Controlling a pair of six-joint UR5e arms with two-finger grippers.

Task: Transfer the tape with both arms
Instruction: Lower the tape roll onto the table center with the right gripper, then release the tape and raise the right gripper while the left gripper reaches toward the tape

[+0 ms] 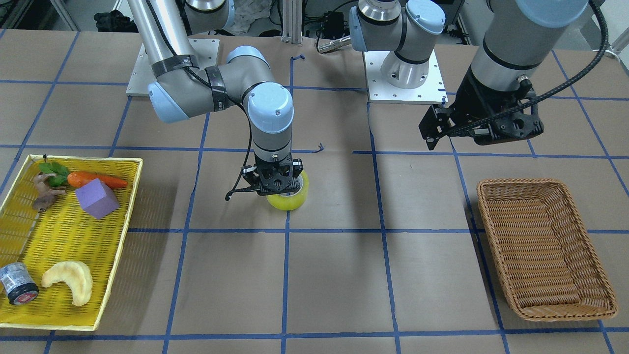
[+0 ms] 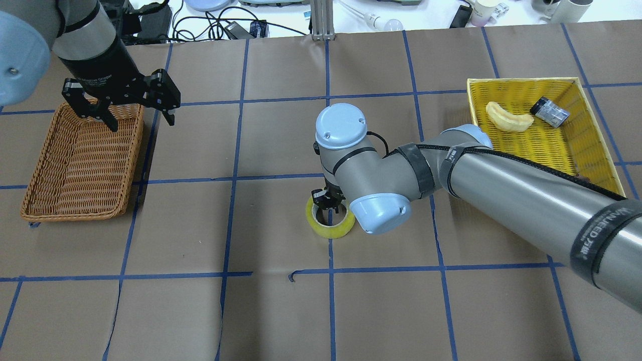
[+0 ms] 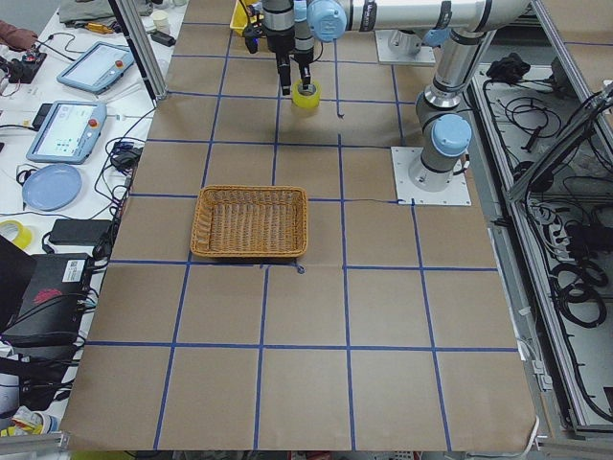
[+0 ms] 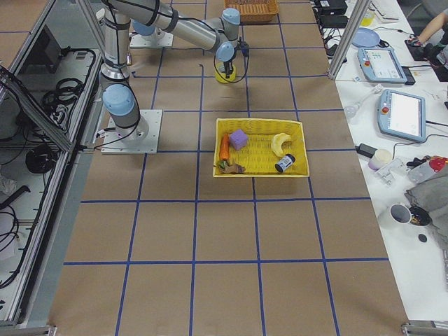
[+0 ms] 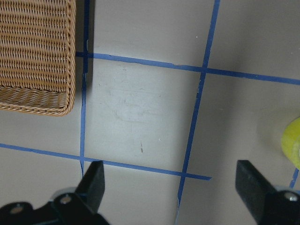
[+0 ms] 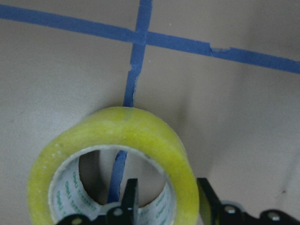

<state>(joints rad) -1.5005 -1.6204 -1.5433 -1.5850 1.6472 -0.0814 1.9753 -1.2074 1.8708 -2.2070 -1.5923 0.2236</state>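
Table [image 1: 344, 275]: brown paper with blue grid lines. Wicker basket [image 1: 545, 246] lies on my left side, yellow tray [image 1: 64, 236] on my right. My left gripper [image 5: 172, 180] hangs above the table just beside the basket's corner, fingers spread wide with nothing between them. The tape [image 1: 290, 199] is near table centre, over a grid line, lying flat. My right gripper [image 6: 167, 199] is opening around its wall, one finger inside the core and one outside.

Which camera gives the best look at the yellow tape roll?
Right wrist view: the tape shows close up, the right gripper straddling its wall. Overhead and front views show it partly under that gripper; side views show it tiny; left wrist only an edge.
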